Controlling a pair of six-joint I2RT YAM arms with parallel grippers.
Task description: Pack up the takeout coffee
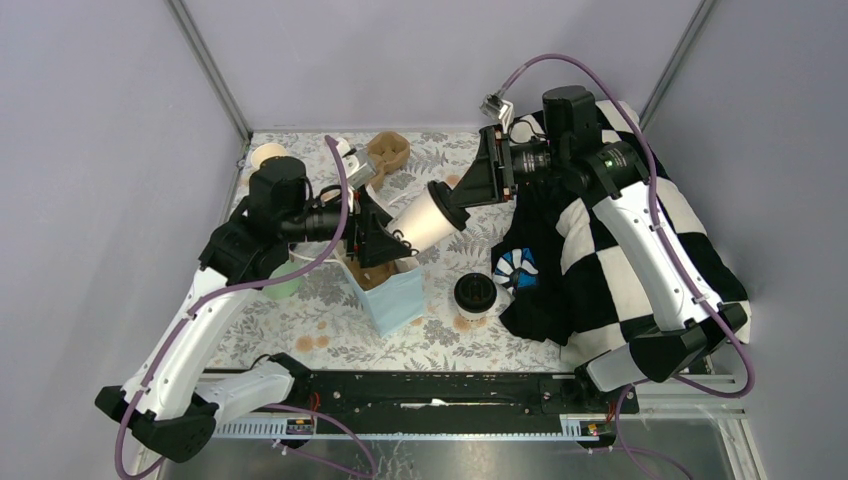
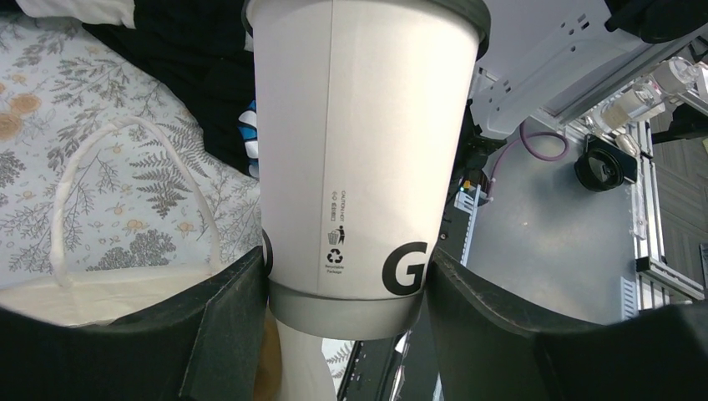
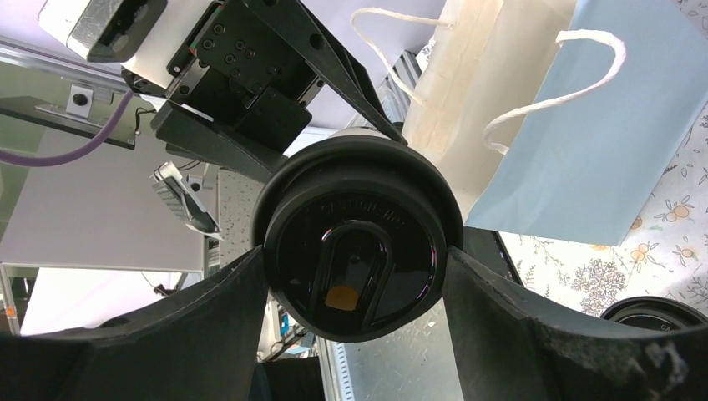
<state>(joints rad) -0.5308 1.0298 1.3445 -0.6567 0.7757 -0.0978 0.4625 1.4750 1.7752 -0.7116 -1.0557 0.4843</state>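
Observation:
One takeout coffee, a white paper cup (image 1: pixel 425 218) with a black lid (image 1: pixel 447 205), hangs tilted in the air above the blue bag (image 1: pixel 395 298). My left gripper (image 1: pixel 385 240) is shut on the cup's base; in the left wrist view both fingers press the cup (image 2: pixel 359 150) at its grey bottom rim, either side of my left gripper's midpoint (image 2: pixel 346 292). My right gripper (image 1: pixel 465 195) meets the cup from the other end. In the right wrist view the lid (image 3: pixel 359 217) fills my right gripper (image 3: pixel 359 259), touching both fingers. A second lidded cup (image 1: pixel 476 294) stands on the table.
A black-and-white checked cloth (image 1: pixel 600 250) covers the table's right side under the right arm, with a blue-and-white round item (image 1: pixel 517 268) at its edge. A brown cup carrier (image 1: pixel 389 150) and cream cups (image 1: pixel 268 155) sit at the back. A mint-green cup (image 1: pixel 285 280) stands left of the bag.

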